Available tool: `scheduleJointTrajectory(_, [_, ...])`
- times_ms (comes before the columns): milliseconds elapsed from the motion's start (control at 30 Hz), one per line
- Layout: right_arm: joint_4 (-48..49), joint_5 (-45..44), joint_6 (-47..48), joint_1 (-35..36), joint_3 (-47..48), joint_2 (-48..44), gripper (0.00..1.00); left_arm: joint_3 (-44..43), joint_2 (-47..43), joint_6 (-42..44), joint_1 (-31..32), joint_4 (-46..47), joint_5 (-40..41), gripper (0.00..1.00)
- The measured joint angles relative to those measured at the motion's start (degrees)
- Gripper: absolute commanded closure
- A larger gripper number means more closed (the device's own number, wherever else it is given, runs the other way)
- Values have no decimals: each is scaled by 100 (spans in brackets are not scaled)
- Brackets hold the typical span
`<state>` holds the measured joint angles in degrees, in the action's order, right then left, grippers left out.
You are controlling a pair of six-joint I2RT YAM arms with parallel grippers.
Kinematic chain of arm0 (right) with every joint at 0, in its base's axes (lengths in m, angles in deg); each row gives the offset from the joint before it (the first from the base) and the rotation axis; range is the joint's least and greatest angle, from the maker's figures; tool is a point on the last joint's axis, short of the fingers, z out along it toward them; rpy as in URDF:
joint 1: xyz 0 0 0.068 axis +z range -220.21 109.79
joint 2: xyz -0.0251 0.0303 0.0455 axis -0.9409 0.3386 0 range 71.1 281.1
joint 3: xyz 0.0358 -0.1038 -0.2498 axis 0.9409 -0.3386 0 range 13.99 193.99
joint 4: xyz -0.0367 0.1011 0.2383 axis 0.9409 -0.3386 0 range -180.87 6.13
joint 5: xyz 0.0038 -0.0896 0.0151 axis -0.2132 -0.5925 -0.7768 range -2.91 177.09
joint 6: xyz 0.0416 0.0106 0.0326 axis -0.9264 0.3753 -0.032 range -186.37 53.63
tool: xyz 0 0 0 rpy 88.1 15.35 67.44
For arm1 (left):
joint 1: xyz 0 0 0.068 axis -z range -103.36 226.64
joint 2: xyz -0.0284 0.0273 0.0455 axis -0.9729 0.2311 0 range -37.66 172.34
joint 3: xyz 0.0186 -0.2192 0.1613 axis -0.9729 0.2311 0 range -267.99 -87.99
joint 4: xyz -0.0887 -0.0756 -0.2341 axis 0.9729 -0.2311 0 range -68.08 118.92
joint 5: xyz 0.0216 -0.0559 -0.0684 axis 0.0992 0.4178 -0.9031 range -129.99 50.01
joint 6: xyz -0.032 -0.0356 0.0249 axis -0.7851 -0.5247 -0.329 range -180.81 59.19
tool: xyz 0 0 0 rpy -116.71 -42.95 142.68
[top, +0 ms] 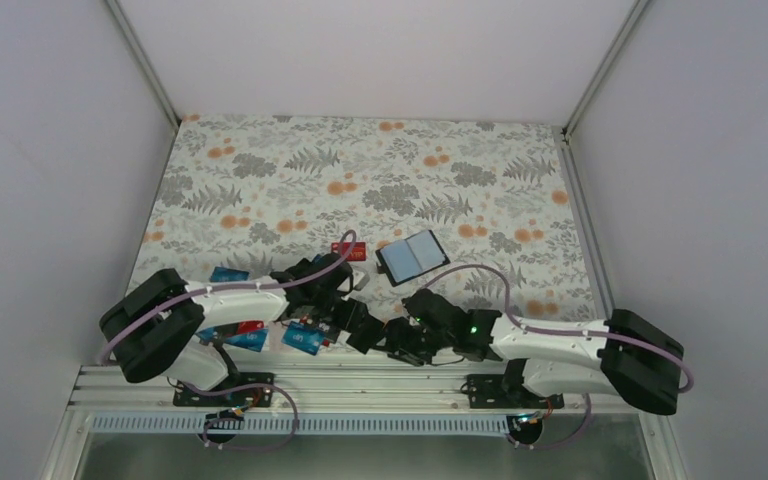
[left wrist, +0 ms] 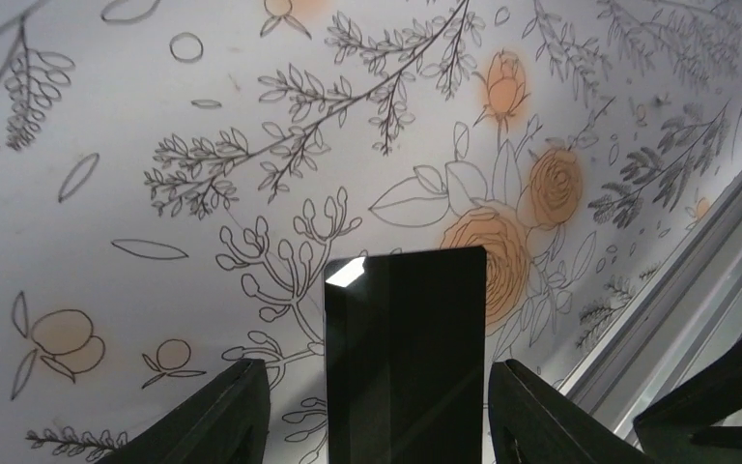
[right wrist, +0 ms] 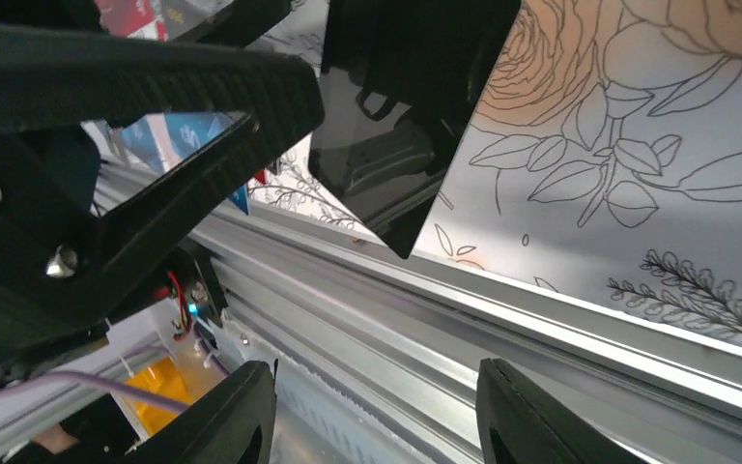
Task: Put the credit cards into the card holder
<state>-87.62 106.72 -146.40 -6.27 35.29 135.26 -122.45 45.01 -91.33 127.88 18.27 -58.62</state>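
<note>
The card holder (top: 412, 256) lies open on the floral cloth, grey-blue inside up. A red card (top: 348, 251) lies just left of it. Blue cards (top: 228, 274) (top: 305, 338) and another red card (top: 250, 327) lie near the front left, partly under my left arm. A glossy black card (left wrist: 406, 348) sits centred between the fingers of my left gripper (left wrist: 377, 416), with a gap on each side; the jaws are part open. In the right wrist view the card (right wrist: 386, 164) has its near corner over the rail. My right gripper (right wrist: 372, 416) is open and empty above the rail.
The aluminium rail (top: 360, 380) runs along the table's front edge, right beside both grippers (top: 360, 325) (top: 400, 340), which nearly meet. White walls enclose the floral cloth (top: 360, 170) on three sides.
</note>
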Motion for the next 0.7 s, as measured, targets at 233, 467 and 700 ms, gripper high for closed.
scheduleJointTrajectory(233, [656,-358,-645,393,0,916,47,177,31,-63,39,358,-149,43])
scheduleJointTrajectory(467, [1104,-640,-964,619,4,1440,50,304,-20,-153,131,573,-177,43])
scheduleJointTrajectory(700, [1314,-835,-1080,632,4,1453,53,507,-221,-365,304,614,-243,43])
